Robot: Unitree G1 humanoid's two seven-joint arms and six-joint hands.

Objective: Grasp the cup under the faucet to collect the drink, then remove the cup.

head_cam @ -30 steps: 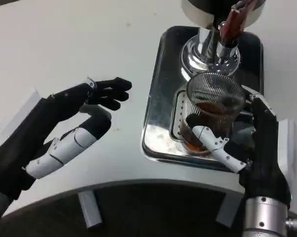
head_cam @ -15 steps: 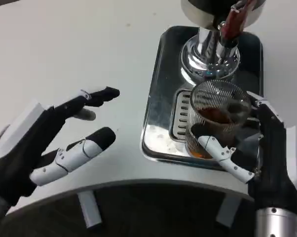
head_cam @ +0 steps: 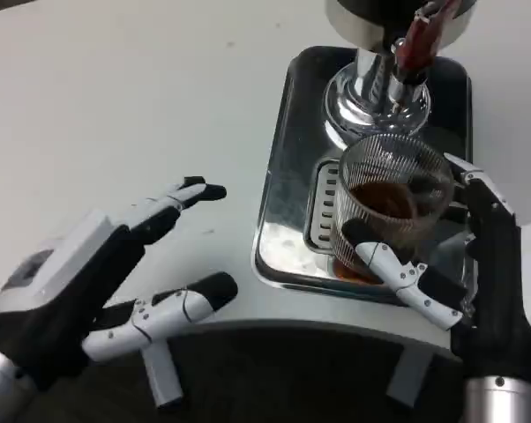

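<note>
Cup: you are looking at a ribbed clear glass cup (head_cam: 391,204) holding dark brown drink, held upright over the slotted grate (head_cam: 323,204) at the near part of the steel tray (head_cam: 283,150). It is held in the air just in front of the dispenser's chrome base, slightly nearer you than the faucet.

Right hand: your right hand (head_cam: 477,273) is gripping the cup. One white finger is wrapping across the cup's near lower wall, while the black fingers (head_cam: 486,207) are pressing against its right side. The silver forearm is rising from the bottom right corner.

Faucet: the red-handled faucet (head_cam: 413,40) is hanging at the top of the view, above the far rim of the cup and a little behind it.

Dispenser: its chrome pedestal (head_cam: 371,92) is standing on the far half of the tray, with the dark body cut off by the top edge.

Left hand: your left hand (head_cam: 98,282) is hovering over the white table (head_cam: 115,97), well apart from the tray, fingers spread wide and holding nothing. One finger is pointing toward the tray; a lower one is reaching along the table's near edge.
</note>
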